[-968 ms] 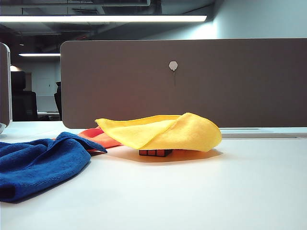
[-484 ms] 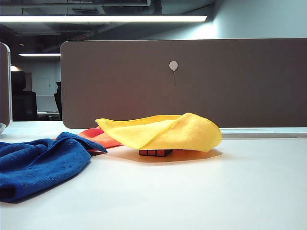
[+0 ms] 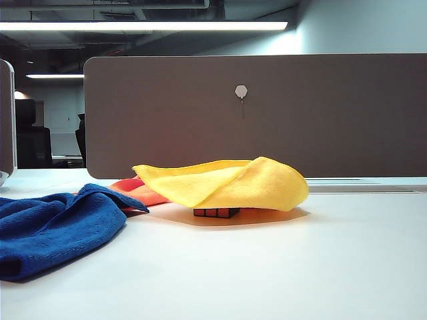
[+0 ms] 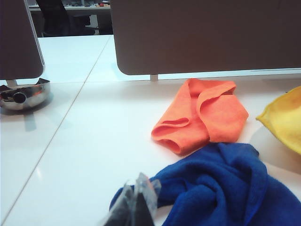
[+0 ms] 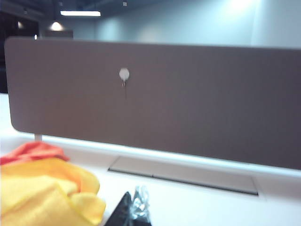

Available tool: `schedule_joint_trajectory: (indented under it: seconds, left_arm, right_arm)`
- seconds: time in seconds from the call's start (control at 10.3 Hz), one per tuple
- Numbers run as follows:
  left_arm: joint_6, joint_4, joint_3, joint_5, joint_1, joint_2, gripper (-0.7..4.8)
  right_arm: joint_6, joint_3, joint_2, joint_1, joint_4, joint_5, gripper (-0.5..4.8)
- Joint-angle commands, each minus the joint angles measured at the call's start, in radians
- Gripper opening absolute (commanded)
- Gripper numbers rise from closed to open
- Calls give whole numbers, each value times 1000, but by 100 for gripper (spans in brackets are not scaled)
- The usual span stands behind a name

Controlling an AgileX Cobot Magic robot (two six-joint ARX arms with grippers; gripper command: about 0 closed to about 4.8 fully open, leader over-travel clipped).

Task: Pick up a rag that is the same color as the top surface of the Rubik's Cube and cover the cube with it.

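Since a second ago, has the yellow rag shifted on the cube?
No. The yellow rag sits the same against the divider panel, draped over the Rubik's Cube.

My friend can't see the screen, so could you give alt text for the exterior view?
A yellow rag lies draped over a Rubik's Cube on a white table, only the cube's red lower edge showing. A rumpled blue cloth lies at the left, an orange cloth behind it, and a grey divider panel stands behind. No robot arm is in view.
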Motion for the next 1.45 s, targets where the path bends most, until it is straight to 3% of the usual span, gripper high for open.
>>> schedule_joint_trajectory:
  seconds: [0.1,0.19,0.68,1.45]
  left_arm:
    - [-8,32,0,4,-1,0,-5]
    - [-9,31,0,1,-1,0,-5]
    - [-11,-50,0,2,-1,0,-5]
    - [-53,16,0,24,-1,0,-5]
  right_arm:
    - [22,-6,-1,0,-44,50,-5]
    - [26,-6,-1,1,-131,70,-5]
    - [13,-6,-1,1,-175,70,-5]
    - [23,-6,-1,1,-171,45,-5]
